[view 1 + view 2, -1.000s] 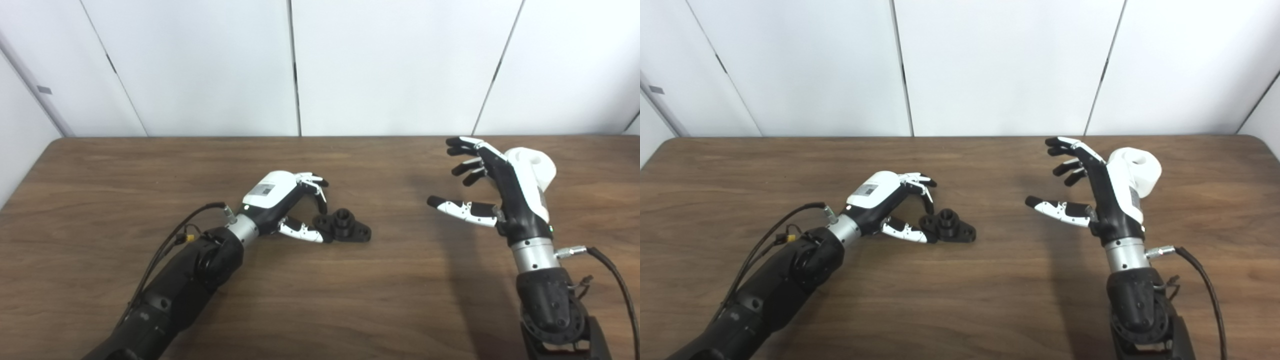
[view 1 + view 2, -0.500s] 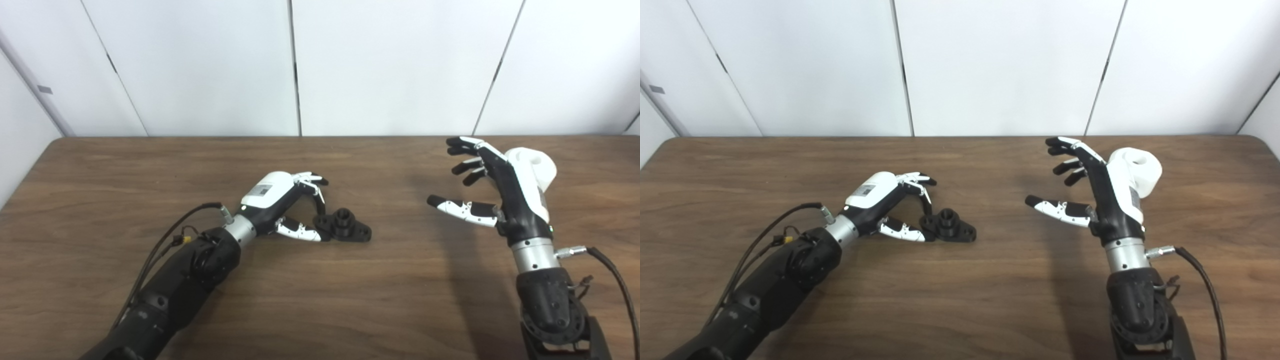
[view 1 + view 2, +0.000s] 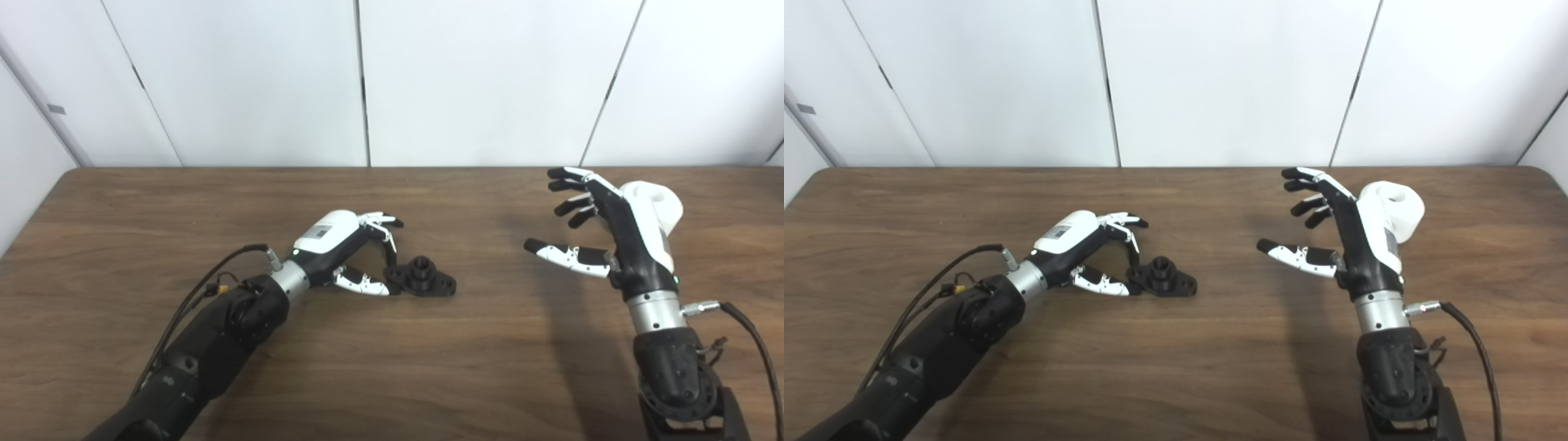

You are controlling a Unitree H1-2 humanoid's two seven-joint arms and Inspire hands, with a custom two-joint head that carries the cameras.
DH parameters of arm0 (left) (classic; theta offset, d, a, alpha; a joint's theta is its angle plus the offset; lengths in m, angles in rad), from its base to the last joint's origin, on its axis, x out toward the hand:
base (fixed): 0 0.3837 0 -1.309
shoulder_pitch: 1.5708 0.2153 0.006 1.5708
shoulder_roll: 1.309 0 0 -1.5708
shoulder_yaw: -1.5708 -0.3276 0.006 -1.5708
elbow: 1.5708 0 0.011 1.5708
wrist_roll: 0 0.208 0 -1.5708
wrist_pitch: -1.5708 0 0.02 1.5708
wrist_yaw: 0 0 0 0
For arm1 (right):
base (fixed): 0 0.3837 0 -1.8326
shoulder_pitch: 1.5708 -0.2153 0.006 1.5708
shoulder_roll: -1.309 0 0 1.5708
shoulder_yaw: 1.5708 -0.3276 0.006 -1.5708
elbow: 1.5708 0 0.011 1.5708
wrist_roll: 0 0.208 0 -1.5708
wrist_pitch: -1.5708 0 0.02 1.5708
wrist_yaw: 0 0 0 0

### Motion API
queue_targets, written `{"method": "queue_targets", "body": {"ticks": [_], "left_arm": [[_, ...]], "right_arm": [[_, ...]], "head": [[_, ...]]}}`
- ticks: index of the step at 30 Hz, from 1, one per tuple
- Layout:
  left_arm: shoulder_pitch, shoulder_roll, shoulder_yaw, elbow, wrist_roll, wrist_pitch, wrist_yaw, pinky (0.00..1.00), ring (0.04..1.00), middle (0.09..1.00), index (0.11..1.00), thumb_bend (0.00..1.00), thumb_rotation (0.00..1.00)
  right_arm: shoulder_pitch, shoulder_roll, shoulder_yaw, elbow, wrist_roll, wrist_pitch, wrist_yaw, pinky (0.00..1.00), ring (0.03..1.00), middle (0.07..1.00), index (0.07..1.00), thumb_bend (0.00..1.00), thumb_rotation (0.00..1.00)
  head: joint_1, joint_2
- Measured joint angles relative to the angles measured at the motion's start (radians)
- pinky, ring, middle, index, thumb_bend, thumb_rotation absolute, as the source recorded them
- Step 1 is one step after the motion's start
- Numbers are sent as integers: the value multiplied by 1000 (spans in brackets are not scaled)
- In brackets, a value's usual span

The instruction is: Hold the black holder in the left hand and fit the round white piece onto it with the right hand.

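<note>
The black holder (image 3: 422,278), a flat lobed base with a short round post, lies on the wooden table (image 3: 392,367) near the middle. My left hand (image 3: 346,254) rests just left of it, fingers curved and apart, its fingertips at the holder's left end and holding nothing. My right hand (image 3: 603,229) hovers above the table on the right, open, with its fingers spread. The round white piece (image 3: 658,205) stands on the table right behind that hand, partly hidden by it.
White wall panels rise behind the table's far edge. Cables trail from both wrists, one on the left (image 3: 211,285) and one on the right (image 3: 744,334). The table's left edge shows at the far left.
My left hand and forearm have drawn back slightly to the left, away from the holder. The holder, the white piece and my right hand have stayed put.
</note>
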Motion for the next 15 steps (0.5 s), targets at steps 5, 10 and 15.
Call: {"method": "queue_targets", "body": {"ticks": [5, 10, 15], "left_arm": [[-1, 2, 0, -4, -1, 1, -13, 850, 930, 883, 480, 525, 61], [-1, 2, 1, -10, -5, 1, -21, 828, 928, 918, 487, 523, 66], [-1, 3, -4, -18, 6, 1, -21, 772, 915, 942, 613, 950, 149]], "right_arm": [[-1, 0, 0, 0, -1, 0, 0, 441, 564, 707, 751, 561, 183], [-2, 0, 1, 0, -3, 0, 0, 437, 559, 704, 750, 565, 176], [-2, 0, 1, 0, -4, 0, 0, 440, 564, 706, 750, 565, 179]], "head": [[0, 0], [0, -2], [0, -2]]}}
